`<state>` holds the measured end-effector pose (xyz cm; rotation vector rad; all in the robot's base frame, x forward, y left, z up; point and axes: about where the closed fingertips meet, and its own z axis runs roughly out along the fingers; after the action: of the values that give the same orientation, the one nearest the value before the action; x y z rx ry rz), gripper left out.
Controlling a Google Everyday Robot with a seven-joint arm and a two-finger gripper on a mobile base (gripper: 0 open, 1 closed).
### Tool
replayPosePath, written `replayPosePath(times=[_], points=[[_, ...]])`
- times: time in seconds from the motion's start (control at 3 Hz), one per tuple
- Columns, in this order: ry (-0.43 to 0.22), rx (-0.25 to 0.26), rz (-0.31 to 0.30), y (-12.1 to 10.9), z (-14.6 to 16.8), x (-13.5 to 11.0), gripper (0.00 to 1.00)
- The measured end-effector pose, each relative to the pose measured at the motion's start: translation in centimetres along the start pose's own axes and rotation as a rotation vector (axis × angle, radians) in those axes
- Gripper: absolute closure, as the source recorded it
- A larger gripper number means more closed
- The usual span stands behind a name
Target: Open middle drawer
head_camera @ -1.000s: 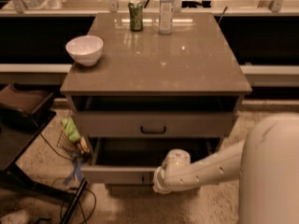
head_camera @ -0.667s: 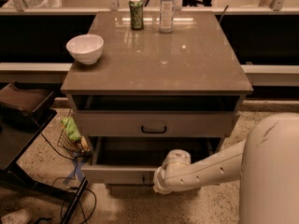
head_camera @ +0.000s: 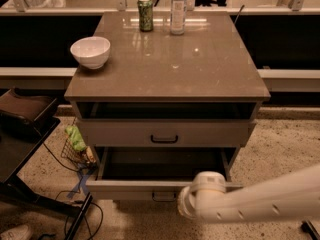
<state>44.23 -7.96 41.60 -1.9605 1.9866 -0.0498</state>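
Since a second ago, the arm (head_camera: 260, 204) has slid right and lower in view, toward the camera. Its rounded white end still covers the right part of the front of the middle drawer (head_camera: 130, 189), but the small black handle (head_camera: 162, 196) now shows. The drawer itself has barely shifted.

A grey cabinet is seen from above and in front. The middle drawer, with its low, flat, pale front, stands pulled well out. Its dark, seemingly empty inside is open to view below the taller upper drawer (head_camera: 125, 133), which sits only slightly out.

The pincer (head_camera: 182, 205) is at the arm's tip, low against the drawer front and just right of the handle. It is at handle height, probably because the pull was made from there. Whether it is spread or pressed together cannot be told, as the wrist hides it. Whether it touches the handle is also unclear.

The arm reaches in from the lower right, which keeps it out of the drawer's path.

On the tabletop (head_camera: 200, 69), a white bowl (head_camera: 90, 51) sits near the left edge. A green can (head_camera: 145, 14) and a clear bottle (head_camera: 177, 11) stand upright at the back. All are well away from the front edge and look the same as before.

The opening looks nearly or fully done.
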Motion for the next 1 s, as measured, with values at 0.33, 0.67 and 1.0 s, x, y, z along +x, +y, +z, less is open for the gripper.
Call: replayPosePath(times=[0.33, 0.67, 1.0], points=[[0.033, 0.074, 0.056, 3.1, -7.1, 3.2, 1.00], [0.026, 0.181, 0.096, 6.3, -14.9, 6.5, 1.00], [0.015, 0.191, 0.086, 5.6, -15.1, 5.8, 1.00]])
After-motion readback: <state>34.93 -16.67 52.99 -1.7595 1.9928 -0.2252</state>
